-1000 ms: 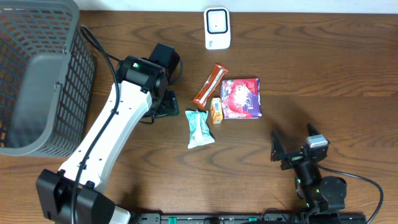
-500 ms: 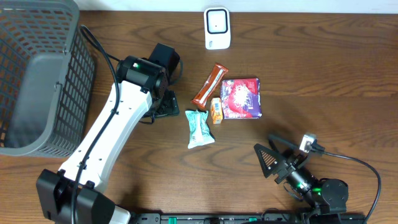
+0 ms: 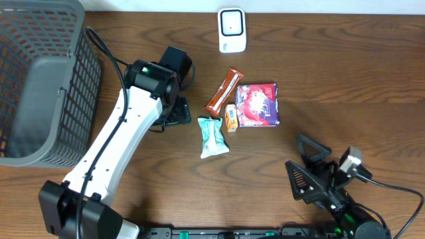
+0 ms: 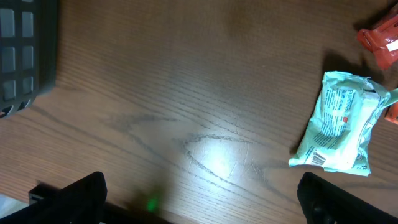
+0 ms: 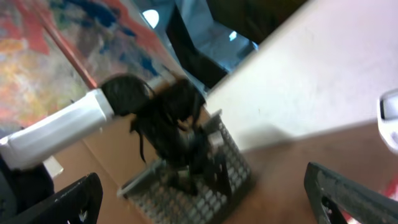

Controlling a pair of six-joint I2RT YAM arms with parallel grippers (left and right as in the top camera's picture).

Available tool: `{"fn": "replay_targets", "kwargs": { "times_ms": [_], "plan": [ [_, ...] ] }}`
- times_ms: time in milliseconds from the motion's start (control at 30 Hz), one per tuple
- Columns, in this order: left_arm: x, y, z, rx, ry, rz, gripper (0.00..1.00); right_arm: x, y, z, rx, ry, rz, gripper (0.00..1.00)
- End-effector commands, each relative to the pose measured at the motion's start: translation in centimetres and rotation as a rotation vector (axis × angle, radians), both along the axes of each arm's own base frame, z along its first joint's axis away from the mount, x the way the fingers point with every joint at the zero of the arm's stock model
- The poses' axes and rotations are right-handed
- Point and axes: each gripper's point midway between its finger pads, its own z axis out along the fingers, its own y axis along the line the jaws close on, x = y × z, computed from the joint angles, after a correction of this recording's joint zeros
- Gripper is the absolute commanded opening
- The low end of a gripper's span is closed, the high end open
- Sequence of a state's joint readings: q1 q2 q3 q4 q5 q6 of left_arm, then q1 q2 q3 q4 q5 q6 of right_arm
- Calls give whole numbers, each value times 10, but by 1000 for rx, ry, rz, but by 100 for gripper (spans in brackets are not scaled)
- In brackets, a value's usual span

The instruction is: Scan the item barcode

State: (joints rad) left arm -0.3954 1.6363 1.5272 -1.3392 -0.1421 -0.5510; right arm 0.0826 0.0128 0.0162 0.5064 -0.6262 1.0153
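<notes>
Several packaged items lie mid-table: a pale green packet, a red-brown bar, a small orange packet and a purple-and-red packet. A white scanner stands at the far edge. My left gripper hangs open just left of the items. In the left wrist view the left gripper has only bare wood between its fingers, and the green packet lies off to the right, printed side up. My right gripper is open and empty near the front right, tilted up. The right wrist view is blurred.
A grey mesh basket fills the far left corner; its corner also shows in the left wrist view. The white left arm crosses the table's left half diagonally. The right wrist view looks across at the basket and the back wall.
The right arm has swung and tilted, its gripper shifting toward the front right. The left arm and all items have stayed put.
</notes>
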Motion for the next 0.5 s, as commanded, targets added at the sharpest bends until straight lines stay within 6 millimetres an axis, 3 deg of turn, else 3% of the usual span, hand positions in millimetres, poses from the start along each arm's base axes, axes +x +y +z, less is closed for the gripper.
{"fn": "replay_targets", "kwargs": {
  "times_ms": [0,200,300,467],
  "plan": [
    [1,4,-1,26,1,13,98,6,-20,25,55,-43,-126,99],
    [1,4,-1,26,1,13,98,17,-21,55,-150,-78,-249,99],
    [1,4,-1,26,1,13,98,46,-19,62,-409,6,-302,99],
    [1,4,-1,26,1,13,98,86,-26,45,-762,261,-281,99]
  ]
}}
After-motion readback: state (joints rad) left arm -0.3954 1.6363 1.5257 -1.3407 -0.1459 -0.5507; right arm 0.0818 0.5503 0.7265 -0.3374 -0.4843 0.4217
